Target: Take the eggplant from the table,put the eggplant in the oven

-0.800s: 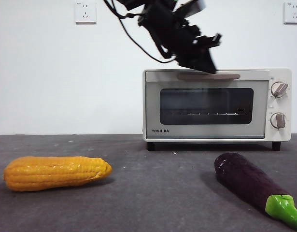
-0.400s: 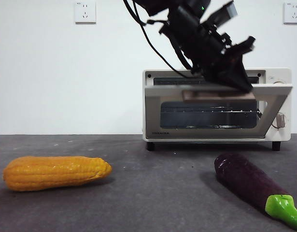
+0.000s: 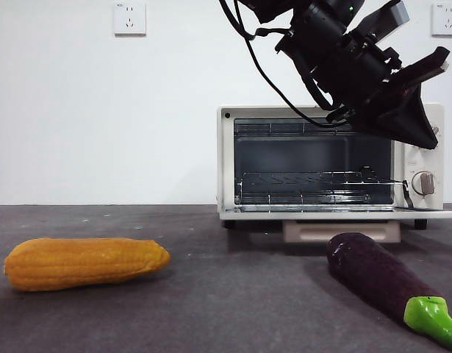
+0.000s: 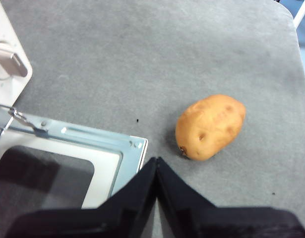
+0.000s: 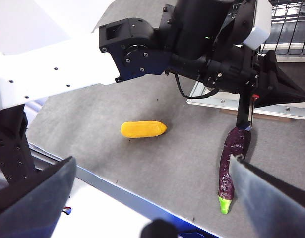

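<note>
1. The table point(image 3: 211, 309) is a flat dark grey surface, faintly speckled, running across the whole front view
2. The oven point(image 3: 227, 162) stands on it toward the back right on black feet, its door dropped flat
3. The eggplant point(image 3: 376, 276) lies on the table just before that door, green stem cap nearest the front
4. The corn point(image 3: 86, 262) lies well apart, on the left
5. A potato point(image 4: 210, 127) rests on the table beside the oven's knob side

Dark purple eggplant point(image 3: 378, 277) with bright green cap, yellow corn point(image 3: 84, 262), cream-white oven point(image 3: 227, 162), on a speckled dark grey counter point(image 3: 233, 294).
</note>
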Available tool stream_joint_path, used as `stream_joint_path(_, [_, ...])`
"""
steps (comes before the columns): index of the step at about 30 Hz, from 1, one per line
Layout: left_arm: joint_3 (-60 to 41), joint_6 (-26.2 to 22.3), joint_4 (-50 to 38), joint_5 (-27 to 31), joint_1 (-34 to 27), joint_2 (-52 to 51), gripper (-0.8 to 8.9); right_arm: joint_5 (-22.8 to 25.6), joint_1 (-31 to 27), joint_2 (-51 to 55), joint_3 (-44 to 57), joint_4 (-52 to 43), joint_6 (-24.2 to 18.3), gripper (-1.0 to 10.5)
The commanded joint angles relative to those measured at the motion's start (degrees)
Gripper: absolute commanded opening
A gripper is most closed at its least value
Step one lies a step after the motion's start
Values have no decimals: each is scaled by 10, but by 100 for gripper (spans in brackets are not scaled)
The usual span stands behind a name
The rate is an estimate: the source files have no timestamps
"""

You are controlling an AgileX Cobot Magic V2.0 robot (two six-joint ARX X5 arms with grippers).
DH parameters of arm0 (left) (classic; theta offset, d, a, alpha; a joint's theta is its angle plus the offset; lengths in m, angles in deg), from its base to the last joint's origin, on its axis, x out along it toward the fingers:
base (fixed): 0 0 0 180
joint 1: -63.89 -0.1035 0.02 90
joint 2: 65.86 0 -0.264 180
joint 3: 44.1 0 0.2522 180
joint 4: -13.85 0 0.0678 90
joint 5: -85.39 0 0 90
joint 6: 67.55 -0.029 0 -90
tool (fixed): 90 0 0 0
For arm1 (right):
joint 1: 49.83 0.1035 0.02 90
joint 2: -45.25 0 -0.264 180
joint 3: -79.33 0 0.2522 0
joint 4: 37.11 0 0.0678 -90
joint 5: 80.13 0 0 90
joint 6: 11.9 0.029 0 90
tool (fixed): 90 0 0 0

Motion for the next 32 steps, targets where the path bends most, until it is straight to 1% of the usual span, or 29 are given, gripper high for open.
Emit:
stream_joint_path(1, [-4,19,-2,1,0,-5,-6,0,1,1,-3,-2,-5,566])
stream_joint_path(4, [-4,19,11,2,-11,-37,-6,6,1,1,-3,0,-5,566])
stream_joint_path(9, [-4,19,57,9,-62,-137,-6,81,1,0,-3,16,-5,566])
stream_joint_path(11, [-4,19,82,22,-88,-179,-6,95,1,1,-3,16,-5,566])
stream_joint_path(13, [-4,19,111,36,-114,-219,-6,95,1,0,-3,16,-5,566])
stream_joint_path(18, [-4,19,164,36,-173,-284,-6,95,3,0,-3,13,-5,566])
stream_joint_path(26, [-4,18,211,34,-271,-374,-6,103,16,0,-3,13,-5,566])
stream_joint_path(29, [-4,12,237,24,-311,-407,-6,104,16,-1,-3,12,-5,566])
stream_joint_path(32, [-5,3,264,-14,-349,-436,-6,104,17,-1,-3,11,-5,566])
